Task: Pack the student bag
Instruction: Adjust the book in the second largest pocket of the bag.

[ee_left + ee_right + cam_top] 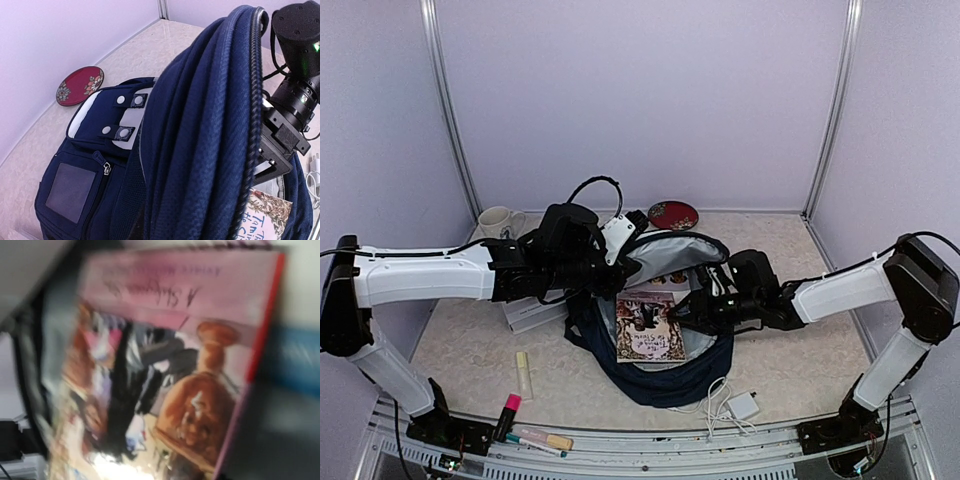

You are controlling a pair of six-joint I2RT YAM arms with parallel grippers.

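Nearest, at the near edge of the desk, loose pens lie on the left and a white charger with its cable on the right. Both are outside the student bag, and neither arm touches them. Just beyond, the bag sprawls in the middle of the desk with its mouth gaping upward and its navy near rim sagging toward the arms' bases. Inside that mouth a picture book lies flat, cover up, its long axis running near to far. The right tool sits at the book's right edge, so the book lies directly to its left, and the right arm is plainly the nearer one. I cannot tell whether that tool is grasping the book or free of it: the overhead view hides the fingertips, and the right wrist view is a blur filled by the cover. Farther back and left, the left tool is clenched on the bag's far-left rim, holding the opening up. My judgement is that the coming move turns on sliding the book leftward and deeper along the lining. Farthest, a red plate and a mug stand by the back wall
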